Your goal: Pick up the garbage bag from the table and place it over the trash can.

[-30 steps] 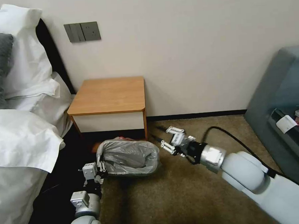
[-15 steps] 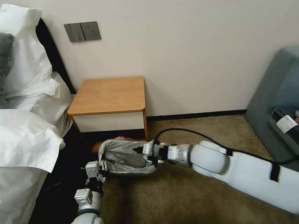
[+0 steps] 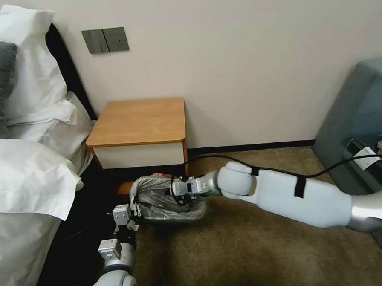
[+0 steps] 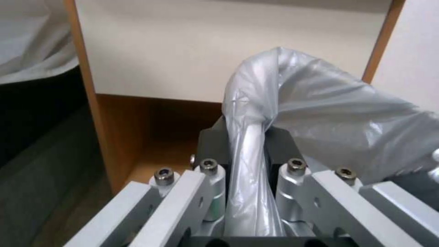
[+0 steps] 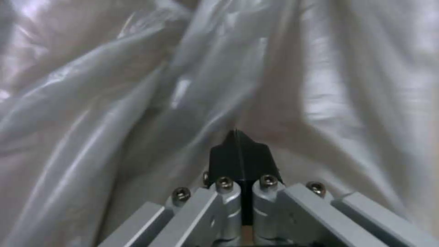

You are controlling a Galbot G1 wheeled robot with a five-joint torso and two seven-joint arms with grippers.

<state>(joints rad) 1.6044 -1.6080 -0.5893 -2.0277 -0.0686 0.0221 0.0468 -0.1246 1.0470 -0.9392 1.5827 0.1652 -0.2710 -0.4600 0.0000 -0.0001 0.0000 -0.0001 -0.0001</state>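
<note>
On the carpet before the table [image 3: 138, 122], your one garbage bag [image 3: 166, 195] already drapes the one trash can [image 3: 171, 216]. Your left gripper [image 4: 247, 178] pinches a rim fold; the right gripper [image 5: 240, 156], pads pressed together, sits inside the bag, perhaps nipping film. Seating the liner seems all that's left.

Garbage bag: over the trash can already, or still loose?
Over it: the bag lines the can and wraps its rim. The left gripper clamps one edge; the right gripper, shut, pushes inside.
</note>
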